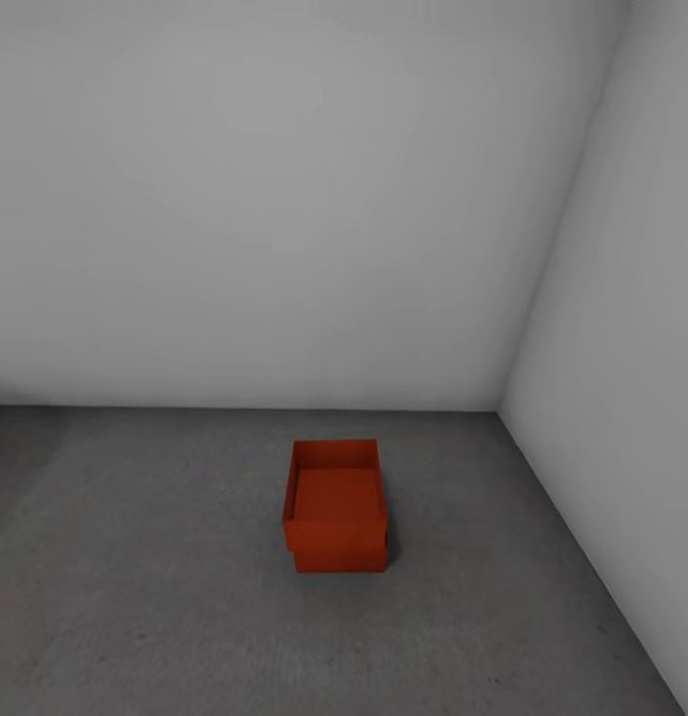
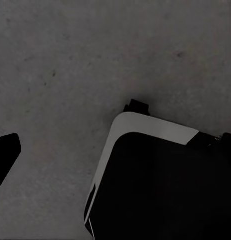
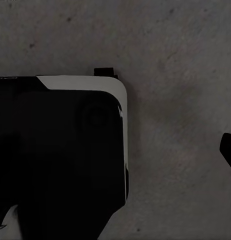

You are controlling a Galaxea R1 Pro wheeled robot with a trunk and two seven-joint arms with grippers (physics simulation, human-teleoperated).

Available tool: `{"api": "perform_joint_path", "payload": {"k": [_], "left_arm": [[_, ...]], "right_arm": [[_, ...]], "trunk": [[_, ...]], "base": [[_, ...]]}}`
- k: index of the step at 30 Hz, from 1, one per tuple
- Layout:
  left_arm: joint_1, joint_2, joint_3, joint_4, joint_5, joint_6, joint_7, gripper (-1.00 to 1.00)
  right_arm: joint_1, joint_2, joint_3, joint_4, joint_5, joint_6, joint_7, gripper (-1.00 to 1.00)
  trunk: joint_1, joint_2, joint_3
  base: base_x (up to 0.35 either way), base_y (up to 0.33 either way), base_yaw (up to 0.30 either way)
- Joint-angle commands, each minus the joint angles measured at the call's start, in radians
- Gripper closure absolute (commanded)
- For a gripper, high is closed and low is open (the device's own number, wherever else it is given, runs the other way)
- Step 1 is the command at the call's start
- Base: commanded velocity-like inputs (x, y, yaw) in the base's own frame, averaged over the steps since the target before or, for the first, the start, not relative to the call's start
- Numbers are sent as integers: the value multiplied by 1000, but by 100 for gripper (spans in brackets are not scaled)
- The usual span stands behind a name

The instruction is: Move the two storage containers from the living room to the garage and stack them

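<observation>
Two red-orange storage containers stand stacked on the garage's dark grey concrete floor (image 1: 135, 597), near the corner of two white-grey walls. The lower container (image 1: 340, 559) rests on the floor. The upper container (image 1: 334, 497) sits on top of it, open side up and shifted slightly to the left. Both are empty. In the left wrist view a dark fingertip (image 2: 5, 155) hangs above bare concrete. The right wrist view shows another dark fingertip (image 3: 228, 150) over the floor. Neither finger is near the containers, and nothing is held.
A back wall (image 1: 284, 199) and a right-hand wall (image 1: 632, 348) meet just behind and to the right of the stack. My own black-and-white base (image 2: 160, 185) (image 3: 60, 150) shows in both wrist views, standing on the concrete. Open floor lies between me and the stack.
</observation>
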Motion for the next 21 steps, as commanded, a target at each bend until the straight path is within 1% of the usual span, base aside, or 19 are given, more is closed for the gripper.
{"api": "perform_joint_path", "payload": {"k": [1, 19, 21], "left_arm": [[-1, -1, 2, 0, 3, -2, 1, -100], [-1, -14, 4, -1, 1, -8, 0, -100], [-1, -14, 4, 0, 1, -8, -1, -100]], "right_arm": [[-1, 0, 2, 3, -4, -6, -1, -100], [0, 1, 2, 2, -2, -6, -1, -100], [0, 1, 2, 2, -2, -6, -1, -100]], "trunk": [[0, -1, 0], [0, -1, 29], [8, -15, 26]], "base": [[0, 0, 0], [0, 0, 0], [0, 0, 0]]}}
